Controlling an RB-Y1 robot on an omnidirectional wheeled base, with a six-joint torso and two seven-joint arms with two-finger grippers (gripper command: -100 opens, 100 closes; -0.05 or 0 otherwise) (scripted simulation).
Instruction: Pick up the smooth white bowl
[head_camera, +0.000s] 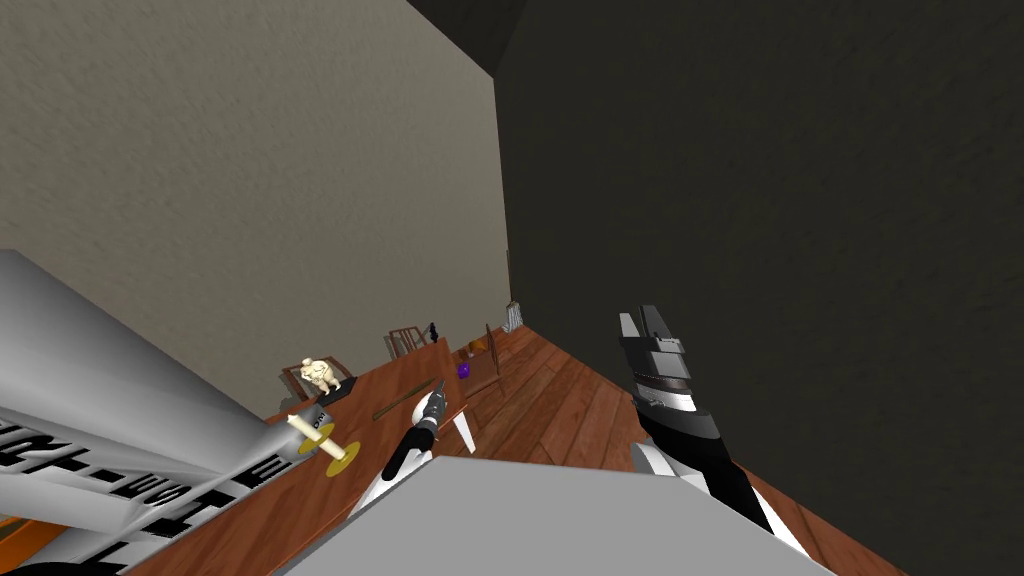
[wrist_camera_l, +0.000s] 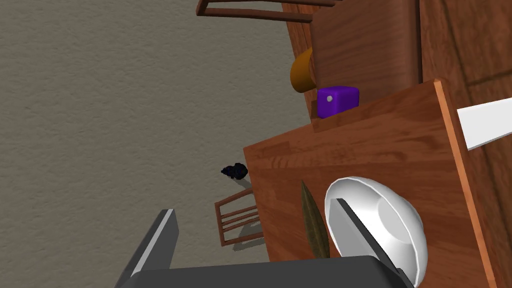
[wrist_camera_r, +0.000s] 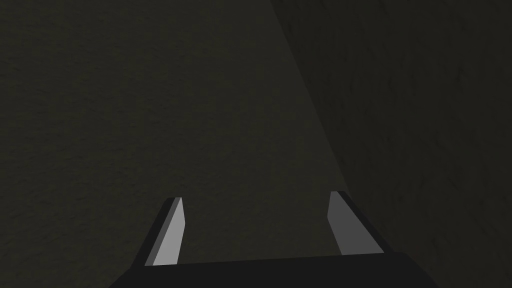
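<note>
Wooden table (wrist_camera_l: 390, 150) stands by a beige wall (head_camera: 250, 150) on a plank floor (head_camera: 560, 400). The smooth white bowl (wrist_camera_l: 395, 225) sits upright near the table's end edge, with a brown leaf-shaped item (wrist_camera_l: 314, 225) just beside it. The left gripper (wrist_camera_l: 254, 206) hangs above, spread wide, with one finger over the bowl's rim and the other past the table's side edge. The right gripper (wrist_camera_r: 255, 197) is raised and spread wide.

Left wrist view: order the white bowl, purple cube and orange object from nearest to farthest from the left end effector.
1. White bowl, by the left end effector's finger.
2. Purple cube, at the table's far edge.
3. Orange object, just behind the cube.
</note>
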